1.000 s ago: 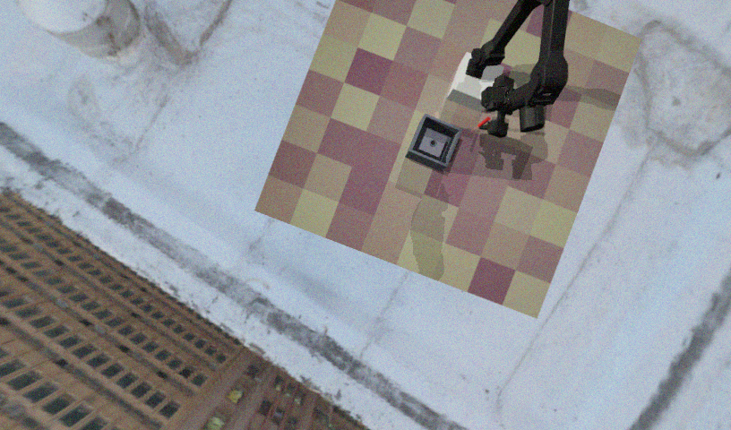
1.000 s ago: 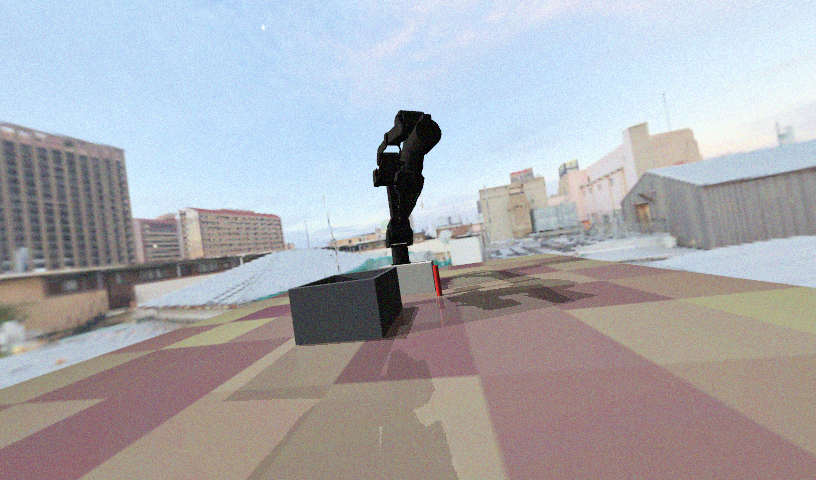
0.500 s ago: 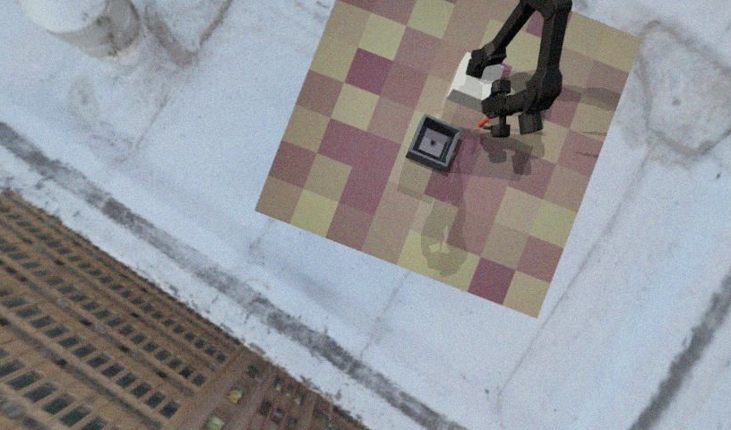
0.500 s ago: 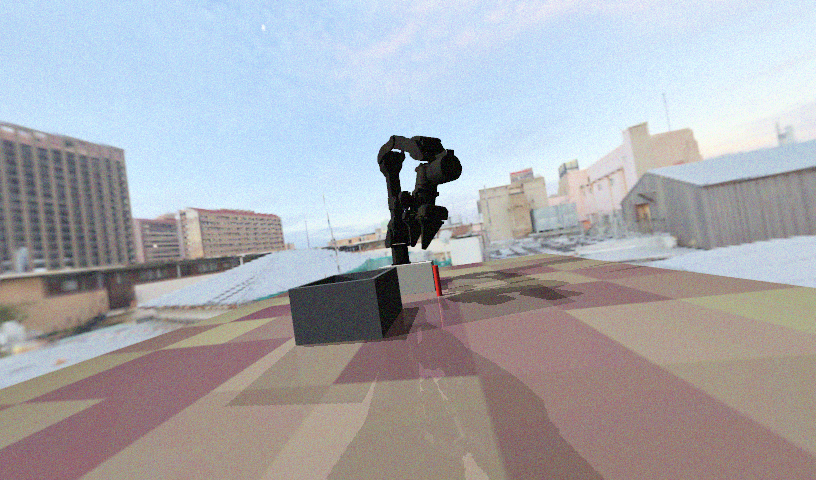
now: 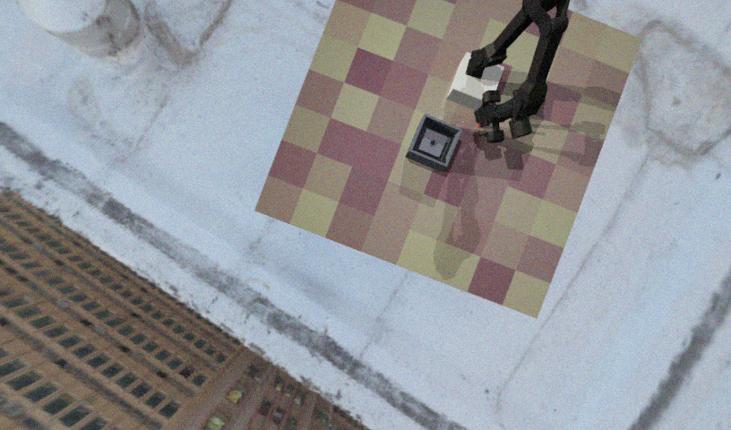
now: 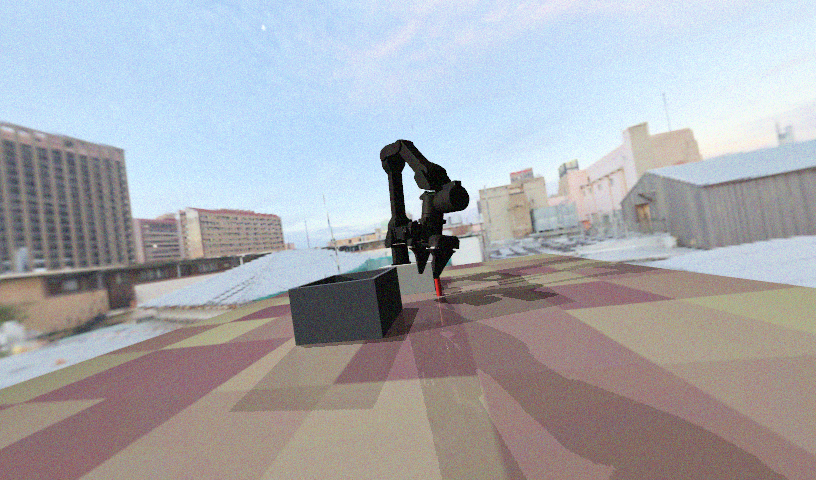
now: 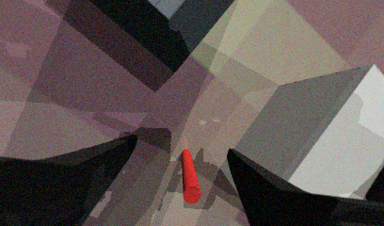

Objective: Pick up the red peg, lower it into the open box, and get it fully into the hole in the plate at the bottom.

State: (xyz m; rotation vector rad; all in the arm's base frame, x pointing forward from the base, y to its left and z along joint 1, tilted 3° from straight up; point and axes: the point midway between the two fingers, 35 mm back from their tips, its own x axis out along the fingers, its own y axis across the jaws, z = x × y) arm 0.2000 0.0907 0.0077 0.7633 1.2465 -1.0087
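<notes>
The gripper [image 5: 483,126] [image 6: 430,273] [image 7: 184,146] points downward over the checkered surface [image 5: 357,181] [image 6: 363,429] [image 7: 255,42], its fingers wide apart with nothing clamped between them. In the wrist view the red peg [image 5: 479,125] [image 6: 438,287] [image 7: 190,176] shows in the gap between the two fingertips, with a strip of surface visible on either side of it, so neither finger appears to touch it there. The peg stands upright on the checkered surface, outside the box; the exterior view shows its lower part beneath the fingertips, close to the finger nearer the right of that view. From the top only a small spot of red shows beside the dark gripper.

Near the gripper, on one side, sits the open dark box [image 5: 415,156] [image 6: 336,316] [image 7: 203,24], upright on the surface. The top view looks down into it, where a grey plate [image 5: 426,149] with a dark round hole lies at the bottom; the peg is not in that hole. On another side is a pale block [image 5: 461,88] [image 6: 414,279] [image 7: 321,146], with the foot of the black arm [image 5: 545,58] [image 6: 395,193] above it. The box and the block stand apart from each other.
</notes>
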